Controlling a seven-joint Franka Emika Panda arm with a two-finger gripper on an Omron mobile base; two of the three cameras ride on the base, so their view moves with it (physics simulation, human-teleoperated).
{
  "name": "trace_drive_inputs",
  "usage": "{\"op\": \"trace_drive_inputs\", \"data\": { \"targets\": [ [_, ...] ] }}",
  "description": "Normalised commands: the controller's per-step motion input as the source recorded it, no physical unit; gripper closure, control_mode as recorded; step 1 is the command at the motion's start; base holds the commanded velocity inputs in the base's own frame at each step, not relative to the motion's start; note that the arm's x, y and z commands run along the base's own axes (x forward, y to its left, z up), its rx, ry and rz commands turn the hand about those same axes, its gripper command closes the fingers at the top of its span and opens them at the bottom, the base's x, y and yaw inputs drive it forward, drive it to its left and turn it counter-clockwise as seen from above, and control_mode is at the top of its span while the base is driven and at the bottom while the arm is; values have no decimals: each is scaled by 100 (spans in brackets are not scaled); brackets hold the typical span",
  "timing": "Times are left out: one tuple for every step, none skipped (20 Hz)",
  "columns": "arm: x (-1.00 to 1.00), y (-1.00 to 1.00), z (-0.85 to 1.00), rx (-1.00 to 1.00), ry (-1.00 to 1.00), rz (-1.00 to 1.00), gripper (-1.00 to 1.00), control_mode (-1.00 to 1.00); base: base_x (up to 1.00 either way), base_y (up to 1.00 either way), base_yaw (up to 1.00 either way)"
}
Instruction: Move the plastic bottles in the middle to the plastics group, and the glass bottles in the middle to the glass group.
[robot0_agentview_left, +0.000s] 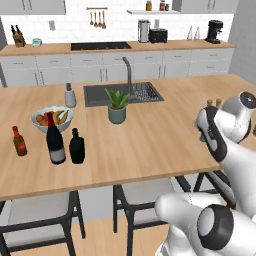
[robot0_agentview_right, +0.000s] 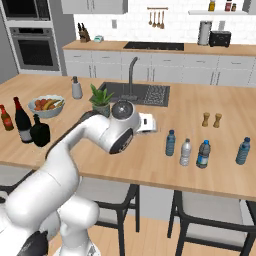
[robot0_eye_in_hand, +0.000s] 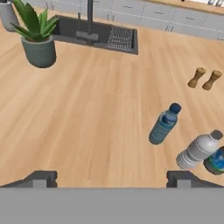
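My gripper (robot0_eye_in_hand: 111, 181) is open with nothing between its dark fingertips (robot0_eye_in_hand: 39, 179), hovering over bare wood to the left of the water bottles. A slim blue-tinted bottle (robot0_eye_in_hand: 164, 124) (robot0_agentview_right: 170, 143) stands closest. Beside it is a clear-whitish bottle (robot0_eye_in_hand: 199, 150) (robot0_agentview_right: 185, 152), then a blue-capped bottle with a blue label (robot0_agentview_right: 203, 154). Another blue-tinted bottle (robot0_agentview_right: 243, 150) stands apart at the far right. At the left end, the squat black bottle (robot0_agentview_left: 77, 146) (robot0_agentview_right: 40, 131) stands right beside the tall wine bottle (robot0_agentview_left: 55, 140), with the small red-brown sauce bottle (robot0_agentview_left: 19, 141) further left.
A potted plant (robot0_eye_in_hand: 38, 41) and the sink (robot0_agentview_left: 122, 93) lie beyond the gripper. A fruit bowl (robot0_agentview_left: 52, 119) sits behind the wine bottle. Two wooden shakers (robot0_agentview_right: 211, 119) stand behind the water bottles. Stools tuck under the island's (robot0_agentview_left: 150, 145) near edge.
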Motion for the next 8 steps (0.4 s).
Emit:
{"op": "trace_drive_inputs", "data": {
  "targets": [
    [-91, 82, 71, 0, -10, 18, -100, -100, 0, 0, 0],
    [-89, 79, 66, 0, -13, 18, -100, -100, 0, 0, 0],
    [-84, 79, 49, 0, -17, 20, -100, -100, 0, 0, 0],
    [-87, 81, 54, -1, -9, 19, -100, -100, 0, 0, 0],
    [-89, 79, 59, 0, -7, 19, -100, -100, 0, 0, 0],
    [-90, 79, 57, 0, -7, 20, -100, -100, 0, 0, 0],
    [-96, 76, 52, 0, -8, 20, -100, -100, 0, 0, 0],
    [-100, 67, 35, 0, -9, 19, -100, -100, 0, 0, 0]
  ]
}}
